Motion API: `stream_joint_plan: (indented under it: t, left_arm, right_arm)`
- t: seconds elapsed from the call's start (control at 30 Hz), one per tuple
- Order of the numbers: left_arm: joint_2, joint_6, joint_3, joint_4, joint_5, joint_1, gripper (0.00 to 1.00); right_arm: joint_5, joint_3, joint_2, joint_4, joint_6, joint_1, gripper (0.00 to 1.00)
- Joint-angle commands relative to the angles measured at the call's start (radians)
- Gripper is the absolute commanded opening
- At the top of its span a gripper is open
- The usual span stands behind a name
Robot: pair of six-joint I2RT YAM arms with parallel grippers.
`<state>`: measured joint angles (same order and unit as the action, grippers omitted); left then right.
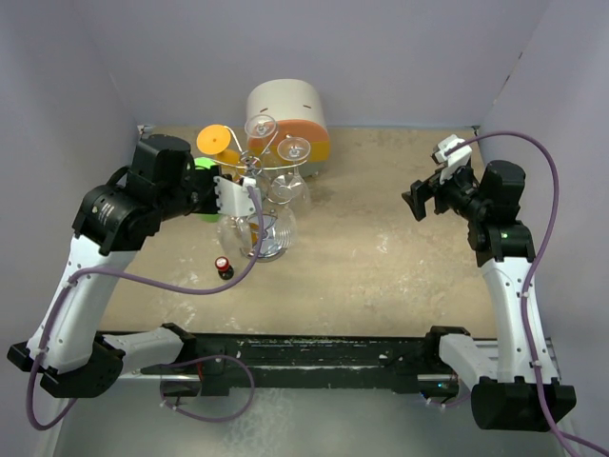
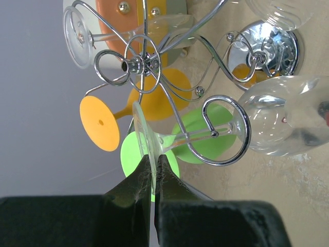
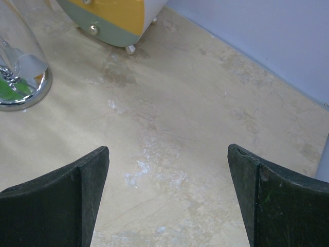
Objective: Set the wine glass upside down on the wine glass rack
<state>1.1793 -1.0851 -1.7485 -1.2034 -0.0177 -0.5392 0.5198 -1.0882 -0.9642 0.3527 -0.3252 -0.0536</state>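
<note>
Your left hand [image 2: 154, 160] pinched shut on foot rim of wine glass [image 2: 198, 136]; stem lay in scroll arm of wine glass rack [image 2: 139, 64], apparently seated. Glass thin, slippery, fragile: best held by foot, gently. Right hand [image 3: 167, 154] gaped empty.

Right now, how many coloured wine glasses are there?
2. The orange glass and the green glass are next to each other, just past the rack in the left wrist view. Others may be hidden from view.

Clear wine glass [image 2: 277, 123], upside down (stem in a scroll arm), on the silver wire rack [image 2: 134, 65].
</note>
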Motion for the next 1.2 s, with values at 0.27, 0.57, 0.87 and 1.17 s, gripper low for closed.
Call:
stream_joint_plan:
  t: [0.27,0.57,0.87,1.17]
  left_arm:
    - [-0.032,-0.012,-0.063,-0.014,-0.016,-0.004,0.0]
    - [-0.046,-0.011,-0.079,-0.044,-0.07,-0.004,0.0]
    - [-0.047,-0.009,-0.078,-0.041,-0.134,-0.004,0.0]
    - [-0.047,0.004,-0.037,0.007,-0.209,-0.004,0.0]
  right_arm:
    - [0.032,-0.006,-0.005,-0.034,-0.001,-0.008,0.99]
    - [0.039,-0.006,-0.009,-0.031,-0.002,-0.009,0.99]
    - [0.042,-0.001,-0.001,-0.029,-0.003,-0.012,0.99]
    - [0.052,0.003,0.002,-0.03,-0.002,-0.017,0.99]
